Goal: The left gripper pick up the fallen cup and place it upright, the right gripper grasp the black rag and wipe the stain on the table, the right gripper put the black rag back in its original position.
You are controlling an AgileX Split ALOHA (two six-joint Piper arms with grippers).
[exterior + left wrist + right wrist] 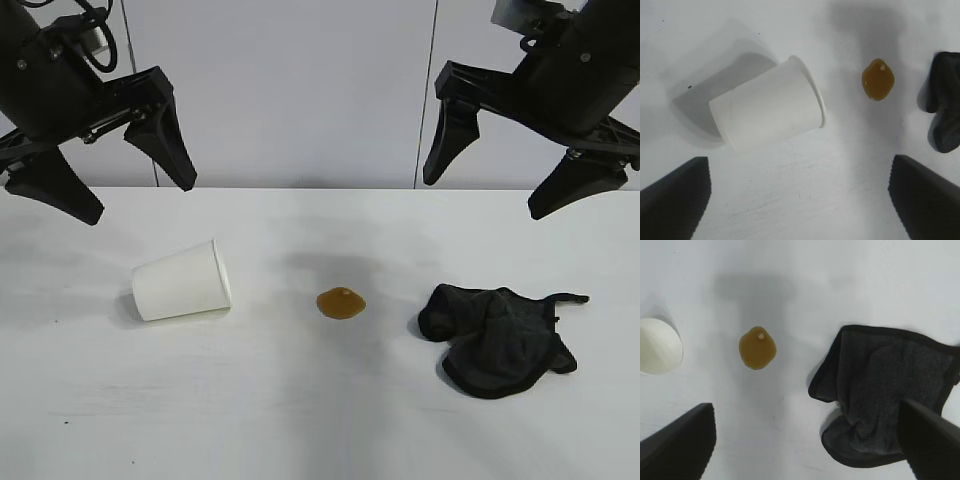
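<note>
Seen from outside the rig, the left gripper (100, 190) hangs high above the table (300, 420) with its 2 fingers spread wide and nothing between them; the right gripper (487, 195) hangs likewise on the other side, jaws apart and empty; the cup (182, 282) lies on its side below the left gripper, mouth turned toward the stain (341, 303), which sits between the cup and the black rag (497, 337); all 3 lie apart from one another.

From the left wrist, the cup (767, 103) lies tilted across the table (805, 190), rolled rim toward the stain (878, 79), an edge of the black rag (945, 115) beyond it; it looks light, thin-walled paper, likely to roll or crush under a hard squeeze, so a gentle pinch across the body near its middle seems the safest hold; the left gripper (800, 200) stands open on either side, clear of it.

From the right wrist, the black rag (885, 390) lies bunched and folded just beside 1 finger of the open right gripper (805, 440); it looks soft and limp, so a pinch into a thick fold should hold better than the thin hem; the stain (757, 347) is glossy and probably wet, with the cup (657, 346) beyond.
</note>
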